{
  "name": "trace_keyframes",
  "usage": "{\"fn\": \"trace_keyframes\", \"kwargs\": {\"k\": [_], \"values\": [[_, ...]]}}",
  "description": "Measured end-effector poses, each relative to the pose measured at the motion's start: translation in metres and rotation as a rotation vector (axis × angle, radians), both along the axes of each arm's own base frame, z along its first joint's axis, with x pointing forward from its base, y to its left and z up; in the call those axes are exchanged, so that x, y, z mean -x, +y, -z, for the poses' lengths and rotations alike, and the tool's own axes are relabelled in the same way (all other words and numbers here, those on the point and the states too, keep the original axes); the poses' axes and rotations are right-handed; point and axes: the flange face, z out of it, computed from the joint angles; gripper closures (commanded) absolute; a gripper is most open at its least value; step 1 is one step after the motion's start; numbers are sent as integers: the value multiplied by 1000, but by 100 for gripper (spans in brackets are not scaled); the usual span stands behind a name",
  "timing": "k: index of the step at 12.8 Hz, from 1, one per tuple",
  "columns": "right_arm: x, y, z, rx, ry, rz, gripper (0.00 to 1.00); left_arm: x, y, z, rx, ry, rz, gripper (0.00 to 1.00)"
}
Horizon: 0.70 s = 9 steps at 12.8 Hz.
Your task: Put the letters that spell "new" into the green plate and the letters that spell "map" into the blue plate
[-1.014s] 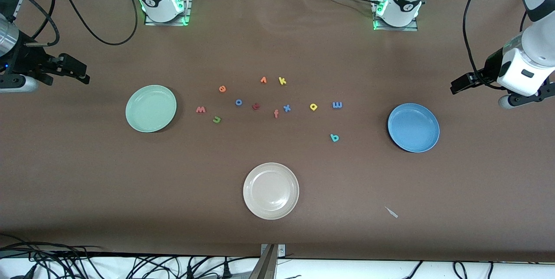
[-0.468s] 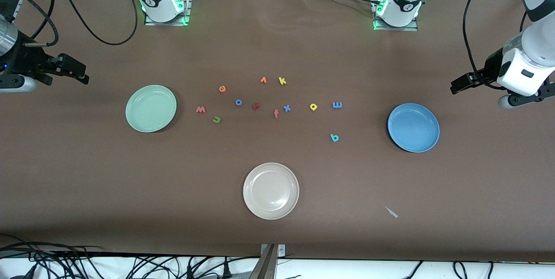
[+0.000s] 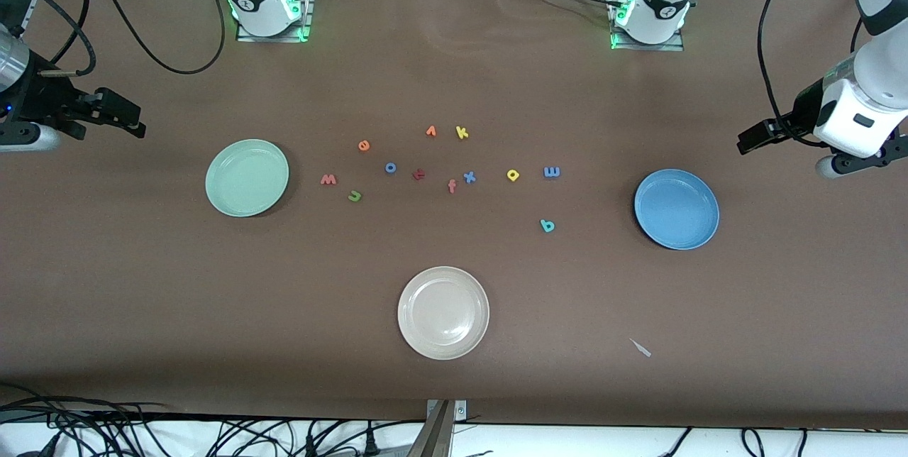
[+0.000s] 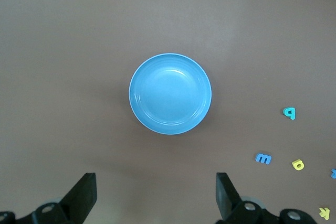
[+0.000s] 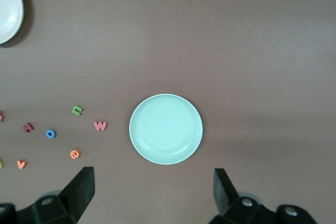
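Observation:
The green plate [image 3: 247, 177] [image 5: 166, 129] lies toward the right arm's end of the table, and the blue plate [image 3: 676, 208] [image 4: 170, 93] toward the left arm's end. Between them lie the salmon "w" [image 3: 328, 179], green "n" [image 3: 355, 195], orange "e" [image 3: 364, 145], blue "m" [image 3: 552, 172], yellow "a" [image 3: 513, 174] and teal "p" [image 3: 547, 226]. My right gripper [image 3: 138, 123] [image 5: 154, 195] hangs open and empty over bare table by the green plate. My left gripper [image 3: 745, 143] [image 4: 156, 198] hangs open and empty by the blue plate.
A beige-white plate [image 3: 443, 312] sits nearer the front camera than the letters. Other letters lie among the task's own: blue "o" [image 3: 390, 167], a dark red one [image 3: 418, 174], salmon "f" [image 3: 452, 186], blue "x" [image 3: 469, 177], yellow "k" [image 3: 462, 133], an orange one [image 3: 430, 131].

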Motion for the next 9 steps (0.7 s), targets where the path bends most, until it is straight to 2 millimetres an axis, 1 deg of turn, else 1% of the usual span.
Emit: {"fn": "trace_keyframes", "kwargs": {"k": [6, 9], "values": [[-1, -1, 3, 0, 5, 3, 0, 3, 7, 4, 0, 37, -12, 0], [-4, -4, 9, 0, 15, 6, 0, -5, 3, 26, 9, 78, -1, 0]]}}
